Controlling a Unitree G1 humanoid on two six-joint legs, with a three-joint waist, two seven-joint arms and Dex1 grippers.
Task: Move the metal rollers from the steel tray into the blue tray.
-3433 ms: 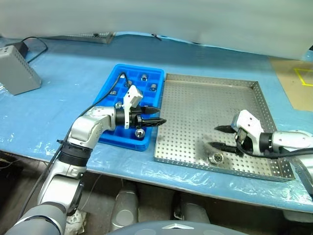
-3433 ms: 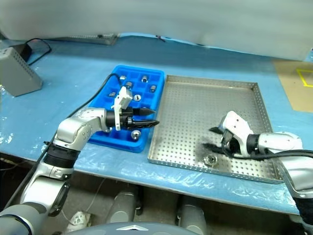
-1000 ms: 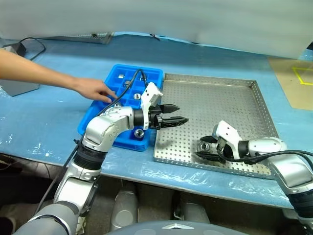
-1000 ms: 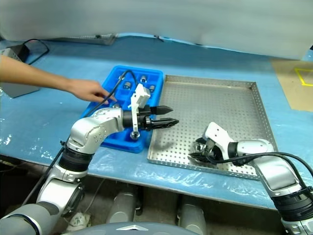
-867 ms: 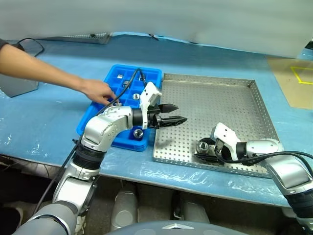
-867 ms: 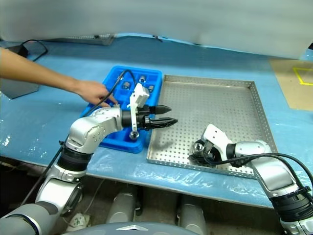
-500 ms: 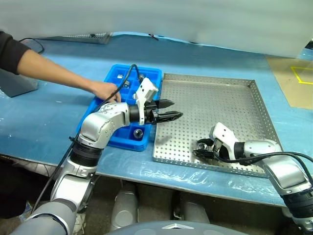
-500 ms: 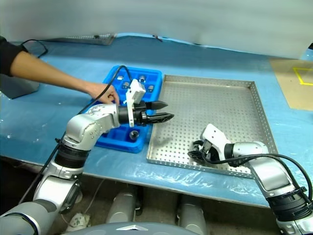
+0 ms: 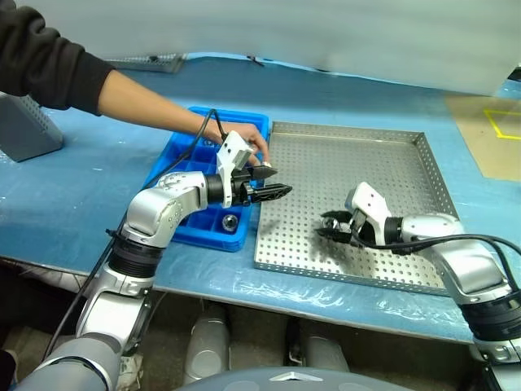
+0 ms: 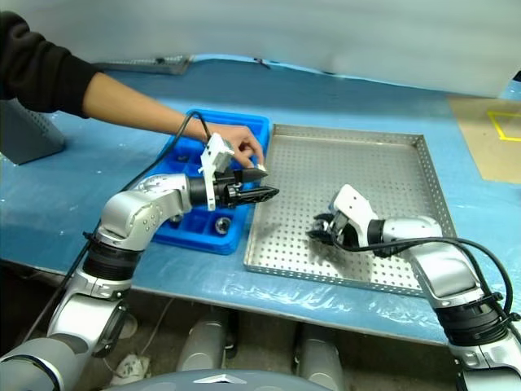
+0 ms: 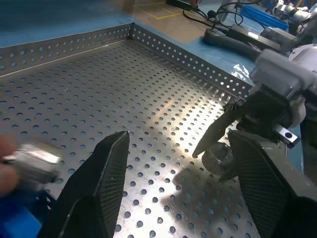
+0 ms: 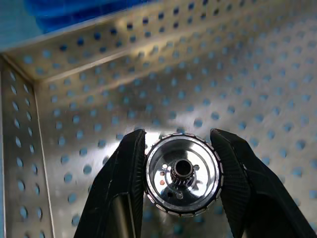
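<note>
Above the steel tray (image 9: 358,163), the right gripper (image 12: 181,171) clamps one metal roller (image 12: 182,174) between both fingers, clear of the perforated floor. Beside it, over the blue tray (image 9: 175,175), the left gripper (image 9: 273,181) stands parted and empty, near a person's hand (image 9: 244,140).

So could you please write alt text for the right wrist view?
The right gripper is closed on a shiny metal roller with a dark centre hole, one black finger on each side. Behind it lie the steel tray's perforated floor and low rim.
</note>
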